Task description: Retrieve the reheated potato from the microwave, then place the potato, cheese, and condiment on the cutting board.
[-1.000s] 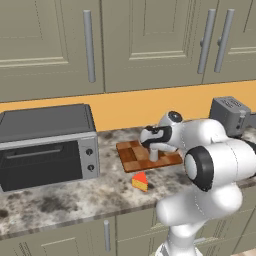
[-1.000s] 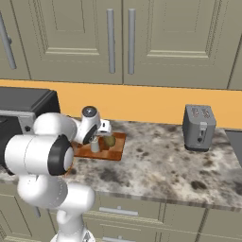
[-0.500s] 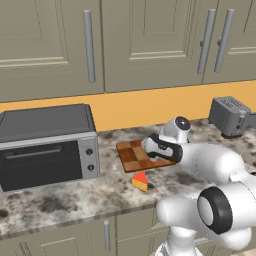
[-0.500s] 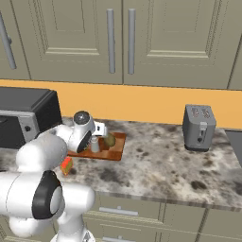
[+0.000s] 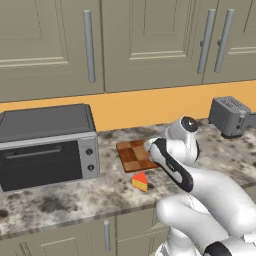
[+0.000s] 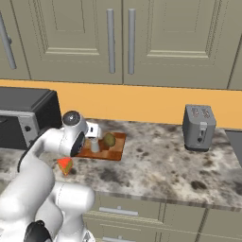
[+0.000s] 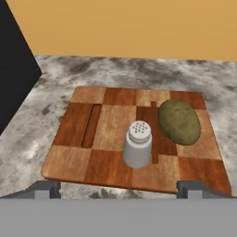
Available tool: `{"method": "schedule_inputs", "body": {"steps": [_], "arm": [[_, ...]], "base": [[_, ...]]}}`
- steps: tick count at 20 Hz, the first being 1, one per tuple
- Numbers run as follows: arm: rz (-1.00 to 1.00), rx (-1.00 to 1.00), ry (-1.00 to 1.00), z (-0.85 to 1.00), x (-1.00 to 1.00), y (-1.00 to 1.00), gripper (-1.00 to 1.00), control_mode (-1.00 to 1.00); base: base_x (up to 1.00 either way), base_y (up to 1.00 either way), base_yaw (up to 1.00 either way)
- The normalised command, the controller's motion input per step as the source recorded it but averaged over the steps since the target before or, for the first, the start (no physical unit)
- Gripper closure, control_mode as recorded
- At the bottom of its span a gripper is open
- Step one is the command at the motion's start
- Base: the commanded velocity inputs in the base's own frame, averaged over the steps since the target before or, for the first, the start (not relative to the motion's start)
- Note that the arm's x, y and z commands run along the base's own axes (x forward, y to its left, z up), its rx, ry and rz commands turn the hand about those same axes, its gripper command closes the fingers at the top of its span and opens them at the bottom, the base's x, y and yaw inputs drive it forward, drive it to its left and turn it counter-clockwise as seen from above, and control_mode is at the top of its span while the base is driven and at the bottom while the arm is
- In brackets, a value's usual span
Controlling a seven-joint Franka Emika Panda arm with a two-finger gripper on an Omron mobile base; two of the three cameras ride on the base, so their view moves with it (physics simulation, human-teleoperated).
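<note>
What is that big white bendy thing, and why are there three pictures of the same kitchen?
The white thing is a robot arm. It works like a person's arm and has a small two-fingered hand at the end. Two pictures come from cameras riding behind the arm, one on its left and one on its right. The third comes from a camera on the hand itself, looking down at the checkered cutting board. On the board sit a potato and a white shaker. A small cheese wedge with a red top lies on the stone counter, in front of the board. The hand's finger tips are apart and hold nothing.
</note>
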Motion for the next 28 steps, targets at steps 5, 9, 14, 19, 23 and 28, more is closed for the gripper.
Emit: {"method": "schedule_inputs", "body": {"steps": [5, 9, 14, 19, 23, 28], "arm": [[-0.02, 0.0, 0.11, 0.11, -0.62, 0.29, -1.0, -1.0], [0.0, 0.0, 0.19, 0.0, -0.45, 0.43, -1.0, -1.0], [0.0, 0.0, 0.24, 0.0, -0.2, 0.31, -1.0, -1.0], [0.0, 0.0, 0.22, -0.01, -0.09, 0.29, -1.0, -1.0], [0.0, 0.0, 0.23, 0.0, -0.11, 0.32, -1.0, -1.0], [0.02, -0.07, 0.12, -0.14, -0.01, 0.06, -1.0, -1.0]], "base": [[0.0, 0.0, 0.0], [0.0, 0.0, 0.0], [0.0, 0.0, 0.0], [0.0, 0.0, 0.0], [0.0, 0.0, 0.0], [0.0, 0.0, 0.0]]}}
